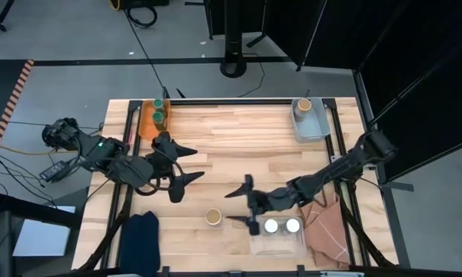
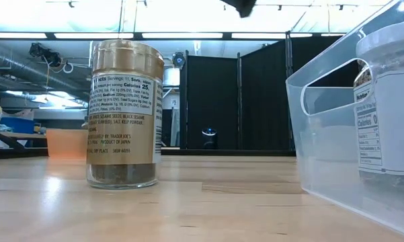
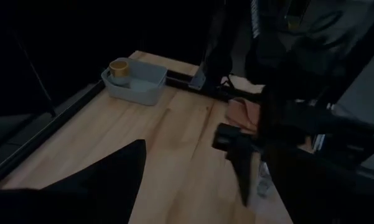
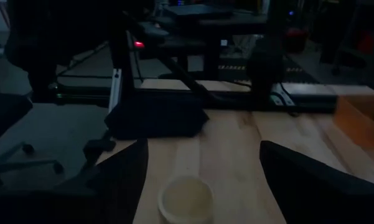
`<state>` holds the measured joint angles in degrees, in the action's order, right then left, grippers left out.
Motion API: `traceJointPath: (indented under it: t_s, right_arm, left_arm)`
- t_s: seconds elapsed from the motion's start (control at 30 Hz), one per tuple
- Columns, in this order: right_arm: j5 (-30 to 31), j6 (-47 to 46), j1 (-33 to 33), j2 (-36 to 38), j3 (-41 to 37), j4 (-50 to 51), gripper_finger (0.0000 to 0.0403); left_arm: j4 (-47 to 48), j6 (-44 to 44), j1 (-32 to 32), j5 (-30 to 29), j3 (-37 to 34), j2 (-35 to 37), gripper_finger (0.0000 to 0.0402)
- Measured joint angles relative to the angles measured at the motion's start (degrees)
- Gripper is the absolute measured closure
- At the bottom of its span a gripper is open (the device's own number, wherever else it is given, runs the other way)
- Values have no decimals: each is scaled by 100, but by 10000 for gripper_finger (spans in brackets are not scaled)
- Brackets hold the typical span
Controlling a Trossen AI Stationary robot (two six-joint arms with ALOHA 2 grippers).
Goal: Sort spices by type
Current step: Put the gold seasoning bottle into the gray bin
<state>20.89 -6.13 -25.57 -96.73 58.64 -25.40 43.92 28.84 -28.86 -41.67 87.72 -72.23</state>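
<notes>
A loose tan-lidded jar (image 1: 213, 217) stands upright on the table, close in the low view (image 2: 124, 114). My right gripper (image 1: 234, 206) is open, level and pointing at the table's left. The jar (image 4: 187, 199) sits just beyond its fingertips, untouched. Two white-lidded jars (image 1: 271, 225) (image 1: 293, 225) stand in a clear bin (image 1: 277, 245). Two green-lidded jars (image 1: 159, 102) (image 1: 158, 117) sit in an orange bin (image 1: 146, 127). Another tan-lidded jar (image 1: 302, 106) stands in a grey bin (image 1: 315, 127). My left gripper (image 1: 189, 162) is open and holds nothing, hovering left of the table's centre.
A dark blue cloth (image 1: 142, 231) lies at the near left corner and a brown cloth (image 1: 330, 227) at the near right. The clear bin's wall (image 2: 336, 134) stands close beside the loose jar. Bare wood stretches across the table's middle (image 1: 246, 146).
</notes>
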Motion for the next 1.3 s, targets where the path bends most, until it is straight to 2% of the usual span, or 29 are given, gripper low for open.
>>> traceJointPath:
  t_s: [0.3, 0.43, 0.67, 1.07, 1.3]
  right_arm:
    - [0, 41, 21, -1242, 1861, 1253, 59]
    - [48, -149, 27, -1667, 2357, 1586, 51]
    - [44, -813, 49, -1956, 2388, 1803, 50]
    - [156, -978, 242, -1999, 2386, 2598, 50]
    - [-156, -1186, 246, -2139, 2384, 2455, 50]
  left_arm:
    - [298, -144, 0, -57, -2, 78, 69]
    - [391, -149, -6, -60, -2, 296, 69]
    - [782, -160, -11, -61, -4, 646, 69]
    - [1274, -156, -11, -59, -46, 741, 69]
    - [1491, -98, -11, -55, -66, 741, 69]
